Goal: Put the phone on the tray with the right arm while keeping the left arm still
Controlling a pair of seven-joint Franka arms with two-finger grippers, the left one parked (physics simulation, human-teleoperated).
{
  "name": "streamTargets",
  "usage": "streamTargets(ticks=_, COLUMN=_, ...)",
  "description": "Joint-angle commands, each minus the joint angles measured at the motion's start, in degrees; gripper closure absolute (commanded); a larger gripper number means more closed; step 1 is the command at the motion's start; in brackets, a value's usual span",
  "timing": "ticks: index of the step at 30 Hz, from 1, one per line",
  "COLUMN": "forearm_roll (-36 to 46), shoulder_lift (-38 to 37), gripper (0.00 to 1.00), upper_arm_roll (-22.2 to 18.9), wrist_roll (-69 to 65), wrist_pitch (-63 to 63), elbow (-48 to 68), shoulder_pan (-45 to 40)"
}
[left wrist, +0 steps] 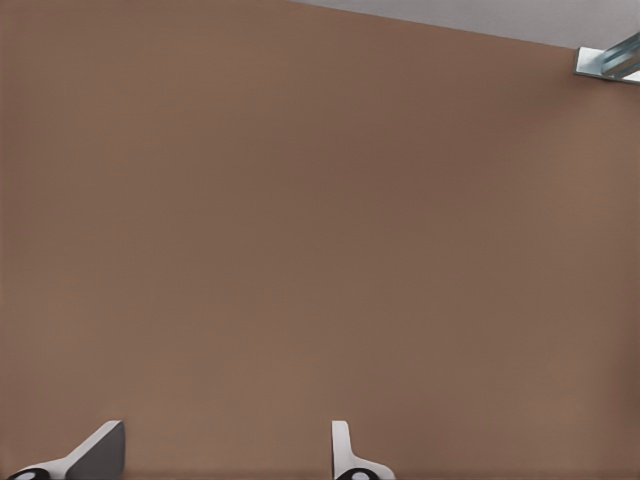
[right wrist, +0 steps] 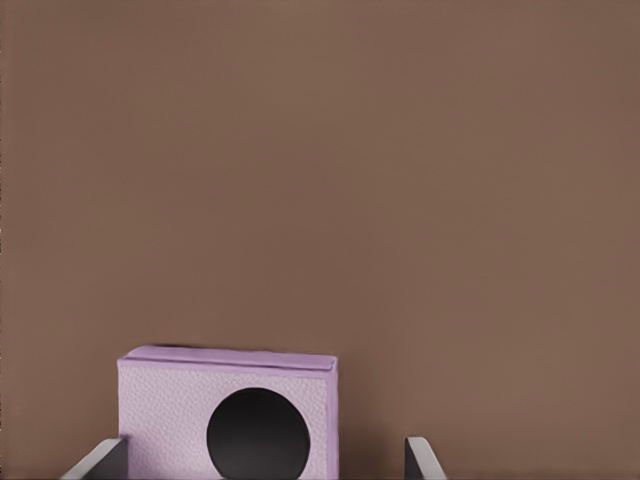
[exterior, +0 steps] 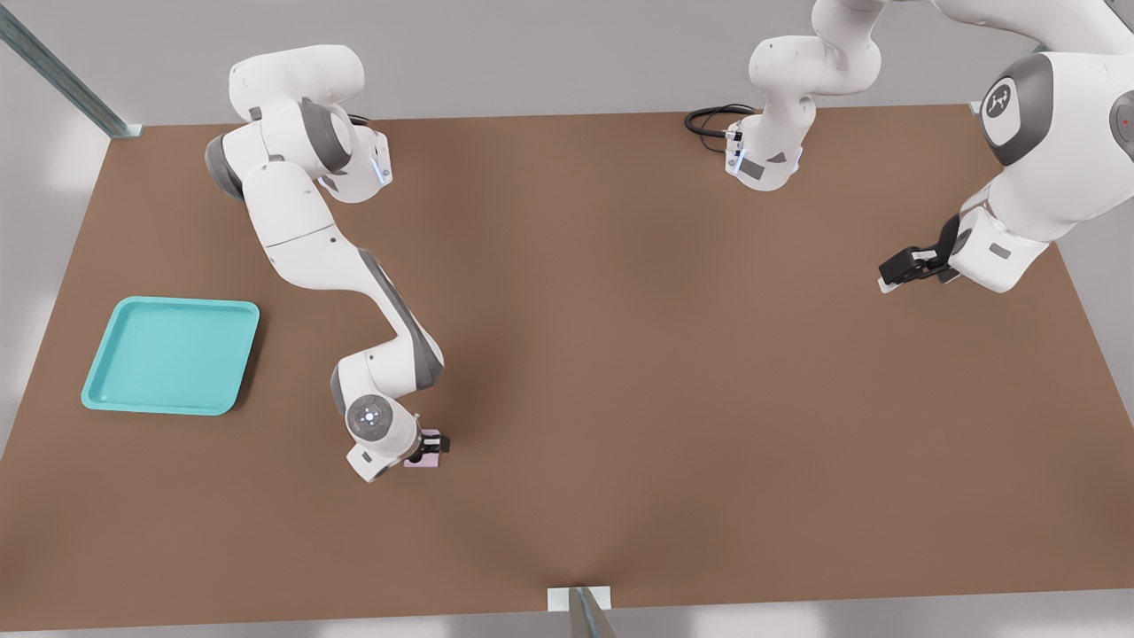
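Gripper [exterior: 429,448]: spread, fingers straddling the phone [exterior: 424,447]
Advice: we would centre, then close squarely before carrying to tray [exterior: 113,365]

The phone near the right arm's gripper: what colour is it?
Pale pink-lilac phone, one black round lens showing; gripper around it. Best in right wrist view.

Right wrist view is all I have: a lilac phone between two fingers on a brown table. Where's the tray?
Observer: The tray lies well off to the front view's left of the phone, not touching it.
Operator: And the end effector?
Observer: The end effector sits low at the phone, open, just beside the right arm's glowing wrist cap.
Operator: Anything between wrist and tray?
Observer: Only brown table shows there.
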Motion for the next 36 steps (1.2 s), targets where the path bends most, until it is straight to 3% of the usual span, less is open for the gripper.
streamTargets(ticks=1, forearm_roll=-0.1, shoulder_lift=-0.2, gripper=0.00, upper_arm_roll=0.0, wrist_roll=-1.2, wrist_pitch=-0.1, elbow=0.0, shoulder_pan=0.1)
streamTargets(ticks=30, forearm_roll=0.5, shoulder_lift=-0.5, gripper=0.00, upper_arm_roll=0.4, wrist_roll=0.4, wrist_pitch=-0.2, elbow=-1.7, shoulder_pan=0.0)
streamTargets(ticks=33, forearm_roll=0.4, shoulder_lift=-0.5, gripper=0.10, upper_arm_roll=0.4, wrist_roll=0.4, wrist_pitch=-0.2, elbow=-1.9, shoulder_pan=0.0)
streamTargets(ticks=36, forearm_roll=0.5, shoulder_lift=-0.5, gripper=0.10, upper_arm_roll=0.4, wrist_roll=0.5, wrist_pitch=-0.2, elbow=-2.0, shoulder_pan=0.0)
